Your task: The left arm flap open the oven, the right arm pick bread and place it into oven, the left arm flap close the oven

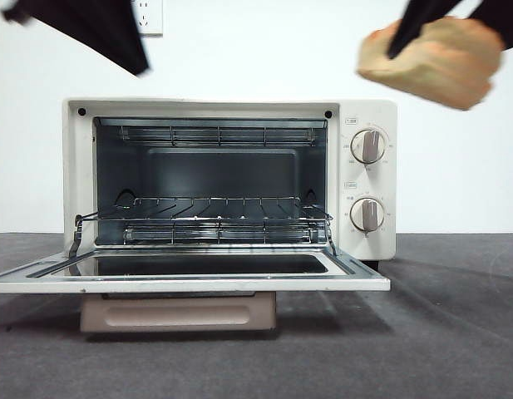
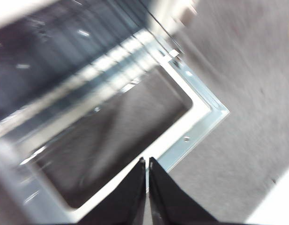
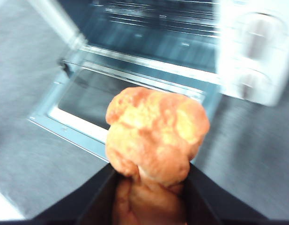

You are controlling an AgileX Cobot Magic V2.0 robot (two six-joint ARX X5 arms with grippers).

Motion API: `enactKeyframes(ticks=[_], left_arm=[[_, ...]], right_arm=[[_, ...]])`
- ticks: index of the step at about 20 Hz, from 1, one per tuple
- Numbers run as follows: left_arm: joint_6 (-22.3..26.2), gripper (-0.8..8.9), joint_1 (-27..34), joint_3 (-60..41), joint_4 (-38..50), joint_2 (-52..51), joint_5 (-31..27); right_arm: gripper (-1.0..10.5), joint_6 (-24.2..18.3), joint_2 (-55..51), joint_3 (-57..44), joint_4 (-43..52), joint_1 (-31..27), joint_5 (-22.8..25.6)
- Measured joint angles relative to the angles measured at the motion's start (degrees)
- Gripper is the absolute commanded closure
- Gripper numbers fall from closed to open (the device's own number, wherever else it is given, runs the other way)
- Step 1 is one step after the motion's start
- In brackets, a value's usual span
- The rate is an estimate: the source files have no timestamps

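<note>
1. Cream-white oven (image 1: 231, 179) stands on the grey table (image 1: 456, 332), cavity facing the front camera.
2. Door (image 1: 189, 274) lies folded down flat, level with the cavity floor; its dark glass faces up and its beige handle (image 1: 177, 314) hangs below the front edge.
3. Cavity contents: one wire rack (image 1: 210, 218) sits low inside, with its front edge at the opening. A second set of wire bars runs across the cavity roof. Nothing rests on the rack.
4. Two round knobs (image 1: 369, 146) sit one above the other on the panel to the camera's right of the cavity.
5. Right gripper (image 3: 151, 176) is closed on the bread (image 3: 156, 133); the black jaws press its two sides, and the loaf bulges out beyond the jaw tips.
6. Bread location: held in the air, above and to the camera's right of the oven, higher than the oven top in the front view. It touches neither the oven nor the table.
7. Bread orientation: in the front view the long axis runs roughly level, left to right, slightly tilted. In the right wrist view the free end points toward the open door. Both views are blurred.
8. Left gripper (image 2: 147, 164) hangs above the open door, jaws closed tip to tip with nothing between them.
</note>
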Motion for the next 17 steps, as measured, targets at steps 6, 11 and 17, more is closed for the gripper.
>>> enactKeyframes(ticks=[6,11,17], left_arm=[[-0.37,7.98,6.27,-11.39,-1.36,-14.93,-0.02],[-0.79,7.98,6.51,-15.67,-6.91,-24.74,0.00],[-0.81,7.98,6.51,-15.72,-8.66,-31.45,0.00]], right_arm=[[7.7,3.23,11.65,0.04,13.44,3.10,-2.99],[7.7,7.78,24.37,4.74,22.34,4.20,-2.21],[7.7,11.80,38.03,13.57,25.31,4.26,4.26]])
